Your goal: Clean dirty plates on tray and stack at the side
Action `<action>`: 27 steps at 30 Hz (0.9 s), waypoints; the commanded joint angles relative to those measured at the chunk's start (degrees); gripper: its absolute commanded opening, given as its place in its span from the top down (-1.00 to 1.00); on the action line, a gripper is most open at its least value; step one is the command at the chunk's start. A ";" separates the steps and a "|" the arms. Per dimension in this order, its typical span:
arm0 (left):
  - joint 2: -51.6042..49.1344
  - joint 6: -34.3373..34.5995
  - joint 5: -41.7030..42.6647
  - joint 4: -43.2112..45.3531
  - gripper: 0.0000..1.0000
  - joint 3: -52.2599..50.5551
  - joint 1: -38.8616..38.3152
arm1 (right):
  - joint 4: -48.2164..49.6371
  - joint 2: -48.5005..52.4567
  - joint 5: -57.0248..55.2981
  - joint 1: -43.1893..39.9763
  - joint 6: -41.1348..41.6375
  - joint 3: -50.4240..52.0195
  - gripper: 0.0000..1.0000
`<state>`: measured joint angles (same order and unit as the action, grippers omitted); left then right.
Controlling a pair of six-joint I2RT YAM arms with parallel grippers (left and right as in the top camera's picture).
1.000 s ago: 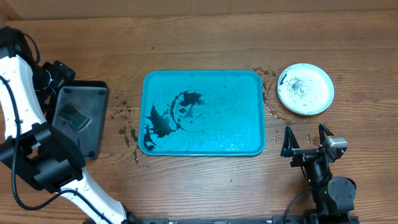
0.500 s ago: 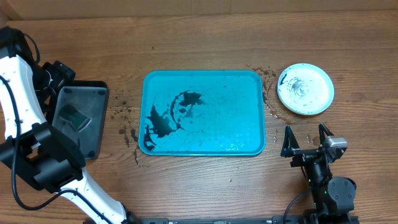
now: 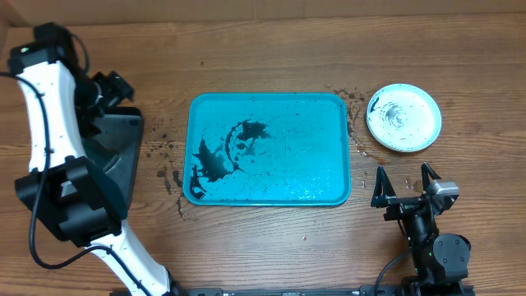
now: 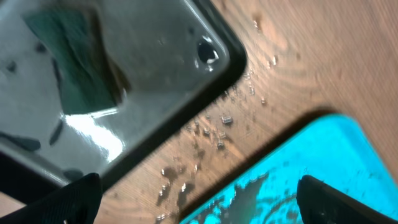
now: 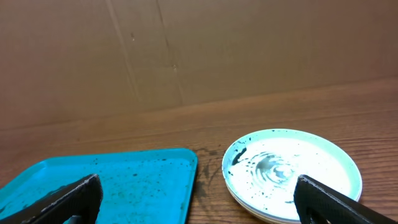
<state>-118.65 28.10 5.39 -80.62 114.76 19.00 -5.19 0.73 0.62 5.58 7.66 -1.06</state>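
The turquoise tray (image 3: 329,164) lies mid-table, smeared black at its left, with no plates on it. It also shows in the left wrist view (image 4: 323,162) and the right wrist view (image 5: 124,180). The plates (image 3: 403,117) sit stacked on the wood to the tray's right. The top one (image 5: 292,171) is white with a pale teal rim and black specks, and those beneath show only as edges. My left gripper (image 3: 113,97) (image 4: 196,202) is open and empty above the black tray's far end. My right gripper (image 3: 404,182) (image 5: 196,202) is open and empty, near the front edge.
A black rectangular tray (image 3: 123,173) (image 4: 186,93) holding water and a dark green pad (image 4: 74,68) lies left of the turquoise tray. Water drops and black specks (image 3: 164,160) dot the wood between them. A cardboard wall (image 5: 186,50) stands behind the table.
My left arm has swung toward the far side and a little right, over the black tray's far end. The right arm, tray and plates have not moved.
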 commanded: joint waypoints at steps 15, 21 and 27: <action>12.61 -1.22 -21.00 6.69 -0.99 -1.90 -22.53 | 0.35 -0.57 -0.57 -0.46 -0.24 0.59 -1.00; 21.81 -0.22 -18.40 21.64 -0.99 -22.71 -22.88 | 0.35 -0.57 -0.57 -0.46 -0.24 0.59 -1.00; 40.04 -5.07 -18.45 46.75 -1.00 -56.37 -22.80 | 0.35 -0.57 -0.57 -0.46 -0.24 0.59 -1.00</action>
<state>-86.52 27.05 -12.71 -40.16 70.13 -3.68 -5.19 0.62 0.60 5.61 7.64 -1.06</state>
